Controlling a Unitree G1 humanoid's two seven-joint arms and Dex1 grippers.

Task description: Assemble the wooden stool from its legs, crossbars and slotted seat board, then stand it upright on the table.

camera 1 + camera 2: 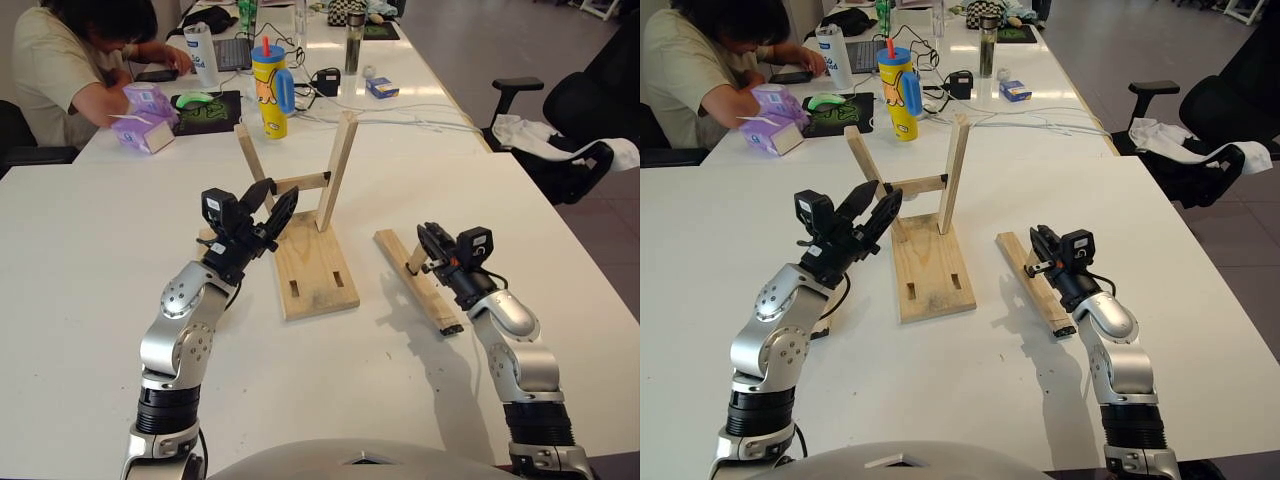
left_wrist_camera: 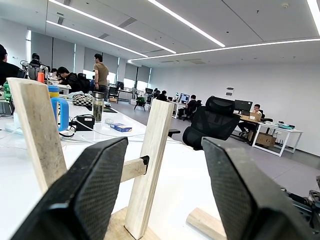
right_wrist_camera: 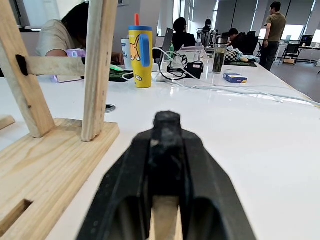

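Note:
The slotted seat board [image 1: 318, 275] lies flat mid-table. Two legs [image 1: 337, 170] rise from its far end, joined by a crossbar [image 1: 300, 182]. My left gripper [image 1: 275, 198] is open just left of that frame, high beside the near leg [image 2: 37, 130], with nothing between its fingers [image 2: 85, 195]. To the right, a loose leg piece [image 1: 420, 285] lies on the table with a short crossbar [image 1: 415, 262] sticking up from it. My right gripper [image 1: 428, 238] is shut on that crossbar, and wood [image 3: 165, 220] shows between its closed fingers.
A small wood piece [image 1: 205, 235] lies left of the seat board, behind my left arm. On the far table stand a yellow cup [image 1: 270, 90], a purple pack [image 1: 148, 120], cables and a bottle. An office chair [image 1: 580, 120] stands off the right edge.

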